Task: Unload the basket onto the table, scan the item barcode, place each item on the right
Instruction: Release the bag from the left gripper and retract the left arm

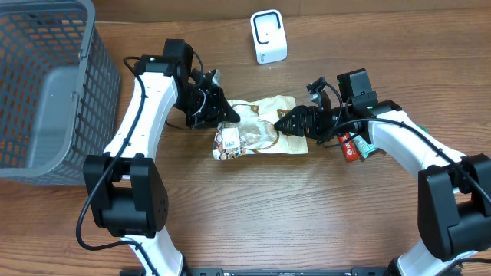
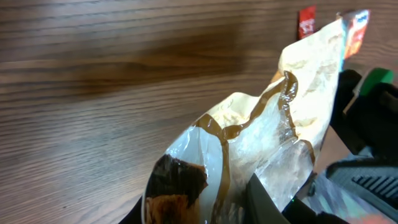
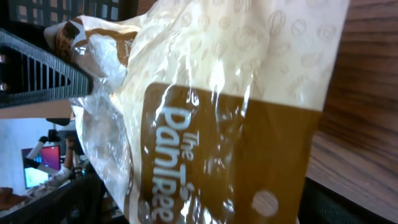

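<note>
Two robot arms meet at a tan snack bag (image 1: 257,126), above centre of table (image 1: 307,215). L fingers (image 2: 267,202) clamped on its left end; R fingers (image 3: 43,59) spread wide at its right end. Small white device (image 1: 268,37) sits behind.

I see the bag (image 1: 257,130) held above the table (image 1: 307,215) between left gripper (image 1: 223,117) and right gripper (image 1: 282,123), basket (image 1: 46,84) well left, scanner (image 1: 268,37) behind, packets (image 1: 353,146) just right.

Overhead faces down; wrist views share the bag (image 1: 265,126) close-up.
</note>
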Controlling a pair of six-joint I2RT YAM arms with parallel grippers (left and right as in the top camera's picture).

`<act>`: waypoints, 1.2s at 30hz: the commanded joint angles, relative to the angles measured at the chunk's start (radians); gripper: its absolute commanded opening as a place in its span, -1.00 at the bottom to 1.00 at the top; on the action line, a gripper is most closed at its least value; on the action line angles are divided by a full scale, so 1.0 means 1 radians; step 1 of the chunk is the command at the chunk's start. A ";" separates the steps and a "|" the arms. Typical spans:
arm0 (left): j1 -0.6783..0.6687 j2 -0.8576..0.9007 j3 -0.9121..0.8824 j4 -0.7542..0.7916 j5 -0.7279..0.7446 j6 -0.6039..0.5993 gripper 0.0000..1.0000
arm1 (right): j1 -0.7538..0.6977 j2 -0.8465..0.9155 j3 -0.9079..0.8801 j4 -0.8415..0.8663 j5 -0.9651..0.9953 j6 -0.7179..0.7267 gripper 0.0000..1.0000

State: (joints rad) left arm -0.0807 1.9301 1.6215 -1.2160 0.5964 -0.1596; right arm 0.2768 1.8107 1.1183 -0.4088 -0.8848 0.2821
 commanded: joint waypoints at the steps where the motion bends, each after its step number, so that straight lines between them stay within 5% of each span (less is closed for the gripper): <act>1: 0.002 -0.020 0.018 -0.002 0.055 0.034 -0.69 | 0.017 0.003 0.000 0.013 -0.037 0.025 0.98; 10: 0.002 -0.019 0.018 0.017 0.054 0.033 -0.68 | 0.113 0.003 0.000 0.060 -0.060 0.025 0.47; 17: 0.002 -0.019 0.018 0.017 0.020 0.033 -0.66 | 0.122 0.003 0.000 0.121 -0.059 0.024 -0.27; 20: 0.002 -0.019 0.018 0.031 -0.038 0.033 -0.59 | 0.122 0.003 0.000 0.120 -0.029 0.024 -0.30; 27: 0.002 -0.019 0.018 0.132 -0.137 0.032 0.38 | 0.122 0.003 0.000 0.119 0.013 0.024 -0.48; 31: 0.002 -0.019 0.018 0.208 -0.229 0.027 0.73 | 0.122 0.003 0.000 0.115 0.050 0.025 -0.48; 36: 0.011 -0.019 0.018 0.260 -0.478 -0.010 0.93 | 0.121 0.003 0.000 0.116 0.066 0.025 -0.56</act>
State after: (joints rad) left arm -0.0803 1.9297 1.6241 -0.9668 0.3130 -0.1493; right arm 0.3962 1.8111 1.1179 -0.3000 -0.8318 0.3138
